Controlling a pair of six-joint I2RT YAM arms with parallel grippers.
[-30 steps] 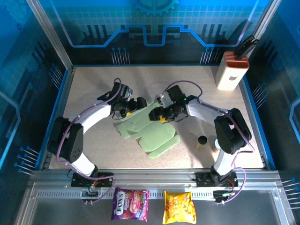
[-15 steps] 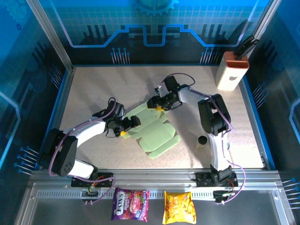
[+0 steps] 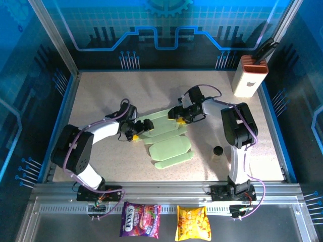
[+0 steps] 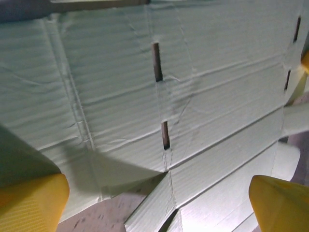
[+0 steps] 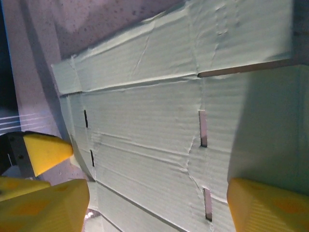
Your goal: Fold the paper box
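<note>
The paper box is a flat pale green die-cut sheet with flaps and slots, lying in the middle of the table. My left gripper is at the sheet's left edge, open. In the left wrist view its yellow fingertips stand far apart just over the creased card. My right gripper is at the sheet's far right edge, also open. The right wrist view has its yellow pads wide apart above the slotted panel, nothing pinched between them. A yellow finger of the left gripper shows across the sheet.
A white block with an orange ribbed top stands at the back right corner. A small dark round object sits right of the sheet. Two snack packets lie on the front ledge, outside the table's metal rail.
The left gripper came down from the sheet's far left side to its left edge. The right gripper moved back and to the right. The sheet shifted slightly and lies flatter.
</note>
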